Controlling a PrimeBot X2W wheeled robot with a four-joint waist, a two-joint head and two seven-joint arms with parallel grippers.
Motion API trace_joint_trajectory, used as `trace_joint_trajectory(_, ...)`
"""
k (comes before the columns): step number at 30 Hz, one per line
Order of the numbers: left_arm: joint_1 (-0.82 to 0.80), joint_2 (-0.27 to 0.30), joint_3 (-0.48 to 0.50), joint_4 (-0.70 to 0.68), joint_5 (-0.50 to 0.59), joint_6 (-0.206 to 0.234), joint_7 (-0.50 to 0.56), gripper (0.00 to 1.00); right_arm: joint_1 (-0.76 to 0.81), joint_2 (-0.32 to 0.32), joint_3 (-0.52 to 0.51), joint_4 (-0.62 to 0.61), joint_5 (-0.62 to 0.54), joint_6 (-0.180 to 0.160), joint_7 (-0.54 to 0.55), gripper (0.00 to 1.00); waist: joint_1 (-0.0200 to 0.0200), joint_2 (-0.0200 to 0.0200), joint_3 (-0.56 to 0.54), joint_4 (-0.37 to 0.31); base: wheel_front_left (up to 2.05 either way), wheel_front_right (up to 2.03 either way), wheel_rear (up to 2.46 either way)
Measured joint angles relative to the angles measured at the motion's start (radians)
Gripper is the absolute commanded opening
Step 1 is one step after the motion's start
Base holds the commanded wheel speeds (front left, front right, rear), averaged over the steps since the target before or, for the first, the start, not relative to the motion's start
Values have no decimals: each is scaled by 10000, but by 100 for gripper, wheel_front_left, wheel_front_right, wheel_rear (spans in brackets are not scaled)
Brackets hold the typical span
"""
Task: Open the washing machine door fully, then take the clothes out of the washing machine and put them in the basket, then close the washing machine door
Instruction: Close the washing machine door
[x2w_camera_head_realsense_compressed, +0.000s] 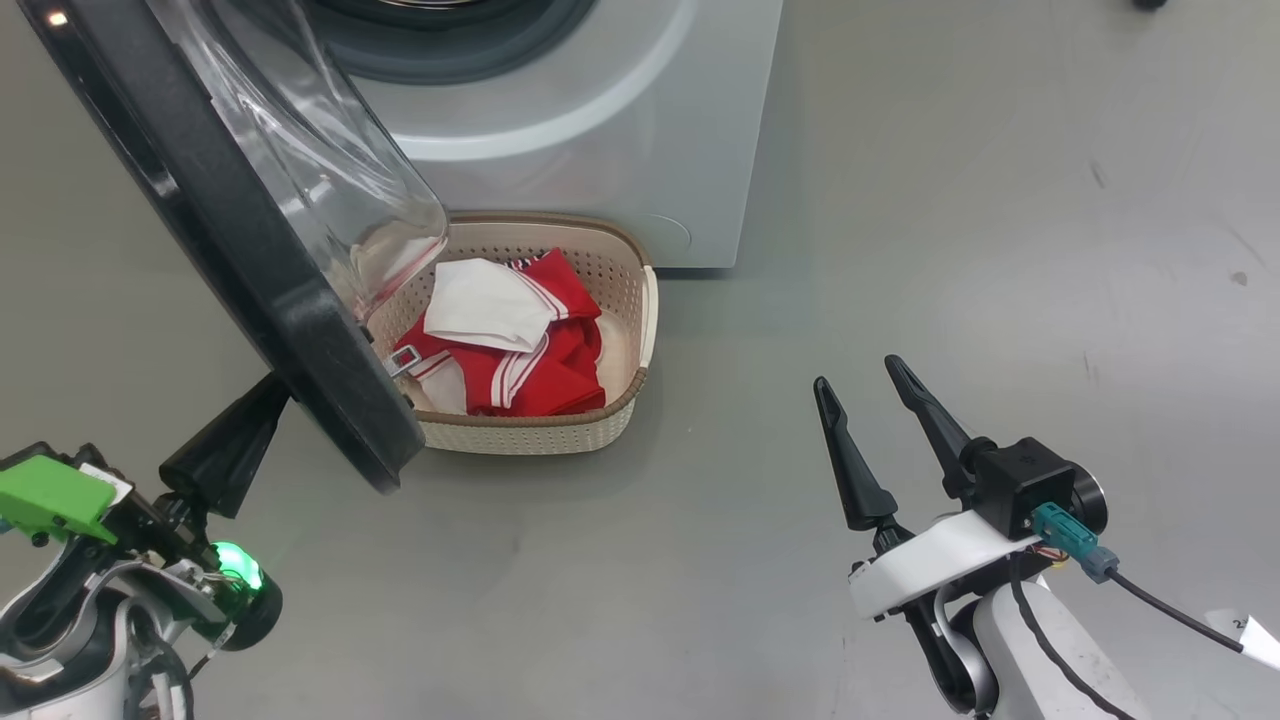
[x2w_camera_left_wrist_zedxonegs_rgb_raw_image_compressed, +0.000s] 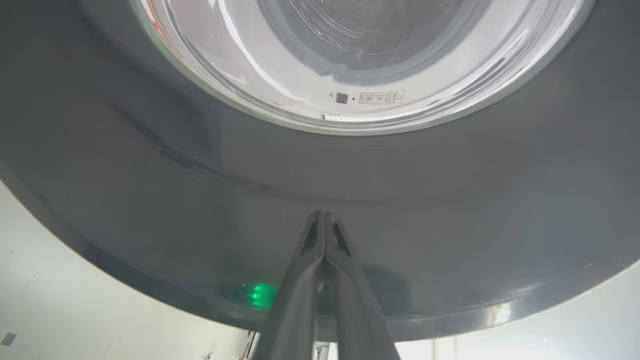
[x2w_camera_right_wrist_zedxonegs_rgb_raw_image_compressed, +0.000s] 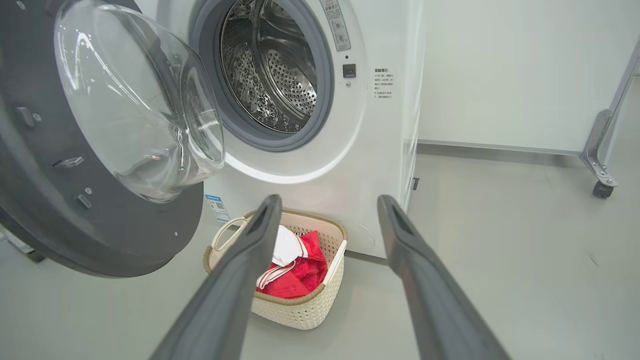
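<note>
Bearing blue label (x2w_camera_right_wrist_zedxonegs_rgb_raw_image_compressed: 218, 207), unreadable: washing machine (x2w_camera_right_wrist_zedxonegs_rgb_raw_image_compressed: 370, 165).

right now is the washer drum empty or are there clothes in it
Empty, as far as it shows: the drum is bare perforated steel, and the red garment and white cloth lie in the basket.

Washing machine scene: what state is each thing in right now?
door: open, unlatched
drum: looks empty
basket: on the floor, holding the clothes
clothes: piled in the basket
left gripper: shut, tips at the door's black frame
right gripper: open, empty
</note>
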Motion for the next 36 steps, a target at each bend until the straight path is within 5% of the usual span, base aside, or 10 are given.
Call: trace_joint_trajectory(36, -879, -88, 15, 523, -683, 0, -3047, 0, -197, 29, 25, -362, 546, -253, 0, 100, 0, 0, 529, -2683, 0, 0, 0)
